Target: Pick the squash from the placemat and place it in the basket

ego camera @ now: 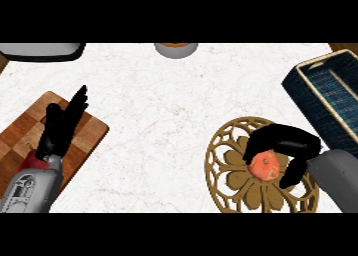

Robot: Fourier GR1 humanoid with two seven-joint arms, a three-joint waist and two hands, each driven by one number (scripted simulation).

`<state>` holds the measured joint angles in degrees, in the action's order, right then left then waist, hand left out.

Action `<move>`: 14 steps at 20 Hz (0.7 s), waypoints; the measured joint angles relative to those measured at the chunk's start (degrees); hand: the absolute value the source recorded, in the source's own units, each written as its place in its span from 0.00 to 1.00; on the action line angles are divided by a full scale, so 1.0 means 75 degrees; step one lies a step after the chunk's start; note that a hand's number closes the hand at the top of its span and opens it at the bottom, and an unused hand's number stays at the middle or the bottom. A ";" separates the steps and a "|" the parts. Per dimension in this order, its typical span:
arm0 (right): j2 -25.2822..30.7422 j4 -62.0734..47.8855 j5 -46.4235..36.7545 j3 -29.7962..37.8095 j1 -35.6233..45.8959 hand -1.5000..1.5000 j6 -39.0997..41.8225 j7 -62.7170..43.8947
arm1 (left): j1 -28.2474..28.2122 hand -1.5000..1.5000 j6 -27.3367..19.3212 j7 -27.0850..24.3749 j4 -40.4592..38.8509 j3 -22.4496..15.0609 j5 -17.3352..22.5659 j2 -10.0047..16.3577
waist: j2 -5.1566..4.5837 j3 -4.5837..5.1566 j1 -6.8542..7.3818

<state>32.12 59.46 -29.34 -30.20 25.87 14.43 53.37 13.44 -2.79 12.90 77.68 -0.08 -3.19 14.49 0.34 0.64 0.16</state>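
Curling round the squash (265,166), the right hand (285,142) has fingers and thumb clasped on it over the middle of the placemat (226,150), near the counter's (160,100) front right corner, apparently gripped for lifting. The basket (304,90) sits just beyond at the right edge, mouth upward; only its near wall seems to stand in the way. The left hand (60,125) rests open over the board (19,135) at the left edge. A pot (175,49) and tray (42,50) line the far edge, well apart.
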 measured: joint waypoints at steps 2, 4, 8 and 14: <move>-0.0102 -0.0138 -0.0090 0.0064 0.0069 1.00 -0.0187 0.0158 | 0.0000 0.50 0.0092 -0.0024 0.0016 0.0028 0.0004 0.0035 | 0.0006 0.0011 0.0003; -0.0145 0.0016 -0.0210 0.0095 0.0041 1.00 -0.0337 0.0172 | 0.0027 0.50 0.0107 -0.0056 -0.0057 0.0106 0.0006 0.0044 | 0.0012 0.0019 -0.0014; -0.0224 0.0146 -0.0675 0.0208 0.0065 1.00 -0.0636 -0.0878 | -0.0132 0.50 0.0122 -0.0084 0.0021 0.0094 -0.0032 0.0015 | 0.0031 0.0022 -0.0043; -0.0254 0.0344 -0.1628 0.0433 0.0287 1.00 -0.0897 -0.4358 | -0.0240 0.50 0.0066 -0.0077 0.0019 0.0200 -0.0033 0.0071 | 0.0156 0.0022 -0.0209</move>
<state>30.21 62.03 -41.56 -26.95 28.03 7.70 20.69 11.64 -2.30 12.32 77.83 1.42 -3.43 15.03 1.51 0.80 -1.40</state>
